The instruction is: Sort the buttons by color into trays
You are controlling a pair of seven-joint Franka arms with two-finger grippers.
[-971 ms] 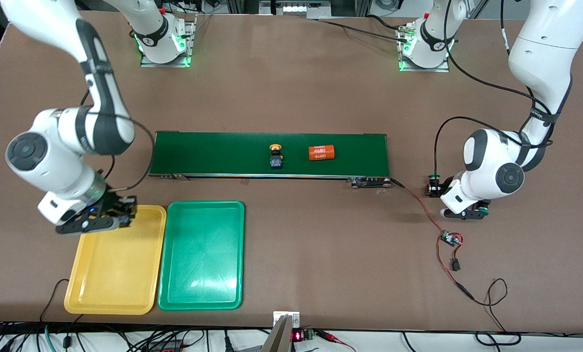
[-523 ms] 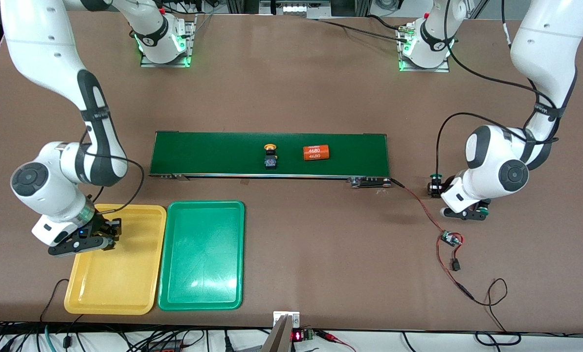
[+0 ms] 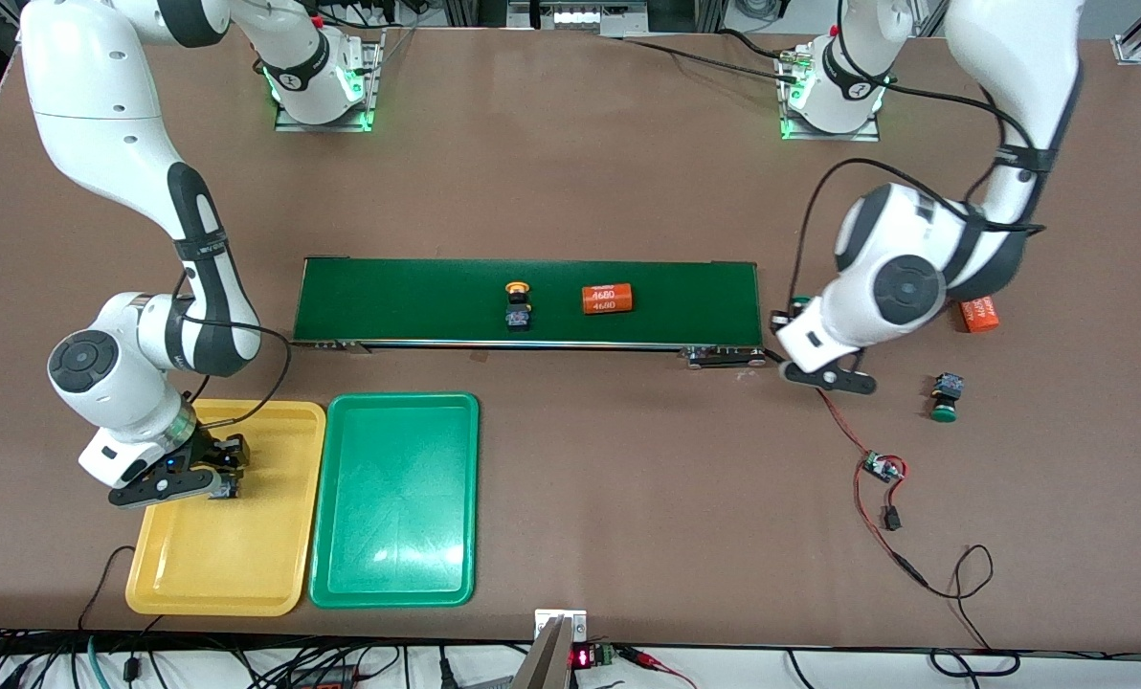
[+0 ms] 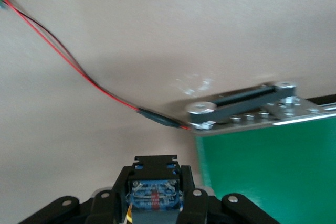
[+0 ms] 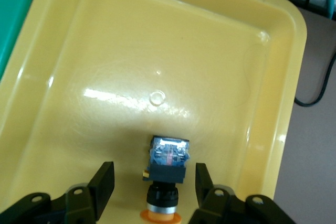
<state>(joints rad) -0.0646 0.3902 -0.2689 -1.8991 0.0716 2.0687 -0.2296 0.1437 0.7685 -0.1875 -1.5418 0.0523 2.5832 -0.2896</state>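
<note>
One yellow-capped button (image 5: 167,174) between released right gripper (image 5: 155,182) in yellow tray (image 3: 235,565), left gripper (image 4: 156,195) grasping button (image 4: 155,199).

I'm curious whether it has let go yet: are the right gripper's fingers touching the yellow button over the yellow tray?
Apart. The right wrist view shows bare yellow tray on both sides between the yellow button and the right gripper's open fingers.
</note>
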